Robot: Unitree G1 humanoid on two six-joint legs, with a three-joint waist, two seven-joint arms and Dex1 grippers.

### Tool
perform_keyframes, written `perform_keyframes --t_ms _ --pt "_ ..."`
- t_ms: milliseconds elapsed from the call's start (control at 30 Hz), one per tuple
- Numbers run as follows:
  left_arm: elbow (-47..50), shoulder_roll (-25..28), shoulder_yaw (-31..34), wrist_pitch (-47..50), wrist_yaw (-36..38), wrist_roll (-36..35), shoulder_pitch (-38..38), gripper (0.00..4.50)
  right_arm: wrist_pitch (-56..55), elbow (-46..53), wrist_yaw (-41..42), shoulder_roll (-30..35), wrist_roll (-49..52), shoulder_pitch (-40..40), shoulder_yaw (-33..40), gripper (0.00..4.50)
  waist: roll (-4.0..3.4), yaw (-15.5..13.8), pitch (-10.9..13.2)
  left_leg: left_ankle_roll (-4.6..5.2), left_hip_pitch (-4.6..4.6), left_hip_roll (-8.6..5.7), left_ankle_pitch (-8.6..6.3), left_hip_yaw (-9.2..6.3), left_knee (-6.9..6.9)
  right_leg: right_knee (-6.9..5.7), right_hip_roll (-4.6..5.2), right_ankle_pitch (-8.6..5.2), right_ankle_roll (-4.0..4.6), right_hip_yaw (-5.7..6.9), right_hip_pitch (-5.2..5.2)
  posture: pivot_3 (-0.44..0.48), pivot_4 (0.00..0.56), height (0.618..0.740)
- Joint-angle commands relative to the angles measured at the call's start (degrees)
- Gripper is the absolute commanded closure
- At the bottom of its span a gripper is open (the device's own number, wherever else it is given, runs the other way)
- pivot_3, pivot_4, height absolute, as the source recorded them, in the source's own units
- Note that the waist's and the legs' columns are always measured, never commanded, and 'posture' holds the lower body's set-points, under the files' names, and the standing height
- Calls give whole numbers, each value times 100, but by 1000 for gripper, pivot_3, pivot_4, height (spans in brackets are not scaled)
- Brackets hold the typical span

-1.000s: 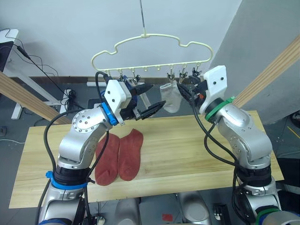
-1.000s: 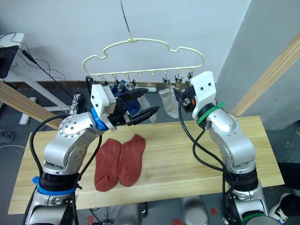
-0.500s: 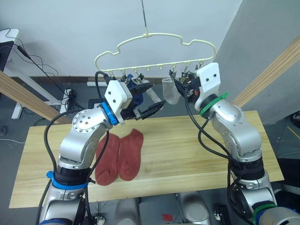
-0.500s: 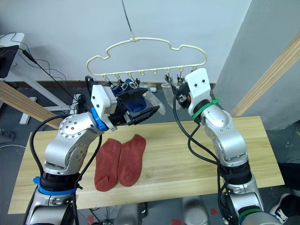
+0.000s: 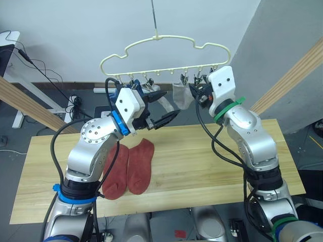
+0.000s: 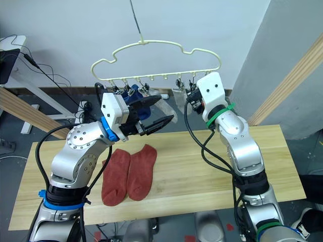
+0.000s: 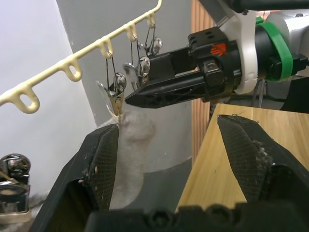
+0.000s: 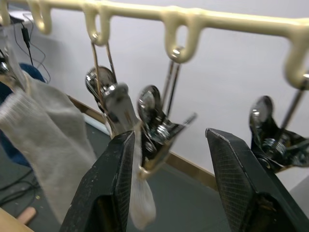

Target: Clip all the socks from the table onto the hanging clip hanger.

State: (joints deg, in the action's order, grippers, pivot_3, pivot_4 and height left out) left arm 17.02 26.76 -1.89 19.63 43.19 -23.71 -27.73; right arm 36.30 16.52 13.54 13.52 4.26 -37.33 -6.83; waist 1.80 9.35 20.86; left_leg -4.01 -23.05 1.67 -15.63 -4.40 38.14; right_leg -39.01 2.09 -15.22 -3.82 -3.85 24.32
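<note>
Claw on the right arm (image 5: pixel 194 92) is up at the clip hanger (image 5: pixel 166 43), fingers spread wide around a metal clip (image 8: pixel 157 130) by a hanging grey sock (image 5: pixel 179 94); the left claw (image 5: pixel 164 107) hovers open and empty just beside it. Below, the desk (image 5: pixel 212 156) carries two rust-red socks (image 5: pixel 128 167) lying side by side, touching. Blue socks (image 6: pixel 136 97) hang from the hanger's left clips, though I can't quite count them behind the arm. Those red ones look soft, light and limp: they would fold and droop when lifted, so I'd pinch the cuff edge, leaving a flat lip for the small springy clip to bite.
</note>
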Motion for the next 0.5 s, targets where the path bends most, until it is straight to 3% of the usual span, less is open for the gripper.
perform_keyframes --t_ms 33,500 --pt "96 -4 21 -108 -7 35 24 911 158 207 -62 -163 125 -154 141 2064 0 -1 0 0 0 0 0 0 0 0 1 0 0 -1 0 -211 315 733" --pt "96 -13 -5 -132 -44 107 68 911 67 64 137 -251 23 -323 -217 2064 0 1 0 0 0 0 0 0 0 0 1 0 0 0 0 -205 320 733"
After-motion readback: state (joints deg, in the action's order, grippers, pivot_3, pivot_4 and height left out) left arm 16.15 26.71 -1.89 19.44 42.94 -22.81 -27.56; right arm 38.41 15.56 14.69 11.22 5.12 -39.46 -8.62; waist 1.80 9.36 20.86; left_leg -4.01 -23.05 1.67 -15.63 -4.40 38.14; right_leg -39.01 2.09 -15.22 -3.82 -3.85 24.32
